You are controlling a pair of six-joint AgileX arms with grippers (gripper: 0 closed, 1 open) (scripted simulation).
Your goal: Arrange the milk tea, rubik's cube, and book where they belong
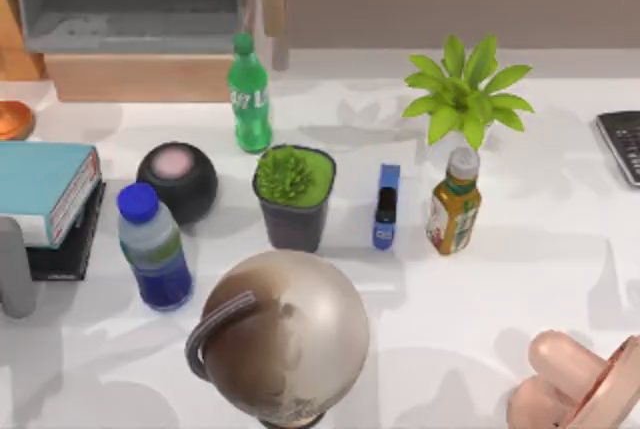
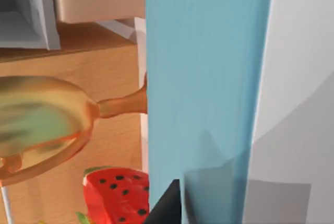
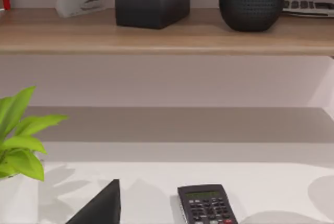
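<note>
Left tool close against the book, seemingly; grip unclear.

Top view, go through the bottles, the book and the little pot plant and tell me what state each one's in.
Green bottle: upright, cap on.
Blue-capped bottle: upright, cap on.
Tea bottle: upright, cap on.
Teal book: closed, lying flat on a black book.
Pot plant: upright.

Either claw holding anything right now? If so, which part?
Cannot be told. The left wrist view looks close onto the thick teal-blue hardcover book, which lies on a thin black book at the table's left; no claw's fingers are visible gripping.
</note>
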